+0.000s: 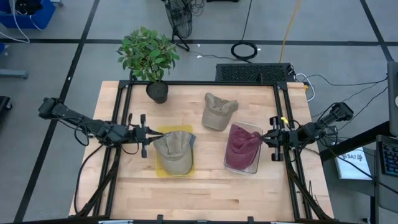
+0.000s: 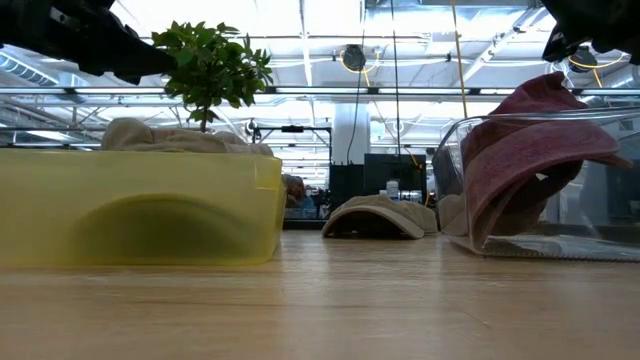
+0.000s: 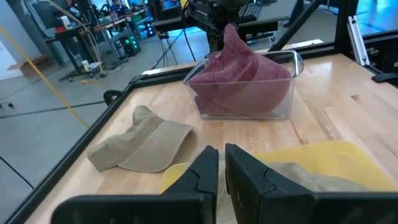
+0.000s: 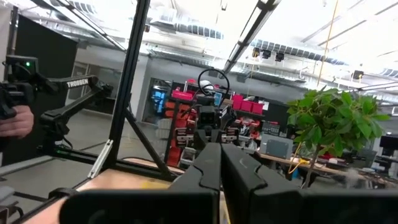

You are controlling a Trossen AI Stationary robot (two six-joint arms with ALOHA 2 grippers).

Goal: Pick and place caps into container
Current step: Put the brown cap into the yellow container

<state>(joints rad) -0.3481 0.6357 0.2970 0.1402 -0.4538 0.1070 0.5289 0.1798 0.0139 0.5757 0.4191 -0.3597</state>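
A khaki cap [image 1: 174, 149] [image 3: 298, 177] lies in the yellow container [image 1: 160, 171] [image 2: 140, 205]. A maroon cap [image 1: 241, 148] [image 3: 239, 78] sits in the clear container [image 1: 249, 169] [image 2: 450, 150], leaning on a wall with one part peaked above the rim. A second khaki cap [image 1: 217, 111] [image 2: 378, 215] rests on the table between and behind the containers. My left gripper [image 1: 148, 132] [image 3: 221, 155] is shut, by the yellow container's left rim. My right gripper [image 1: 264, 138] [image 4: 219, 149] is shut, just above the maroon cap's peak, with nothing between its fingers. No other caps show.
A potted plant [image 1: 149, 56] [image 2: 210, 65] stands at the table's far left. A black frame [image 1: 205, 84] runs around the work area. Bare wood lies along the near edge. A person's hand [image 4: 15, 121] shows in the room beyond the table.
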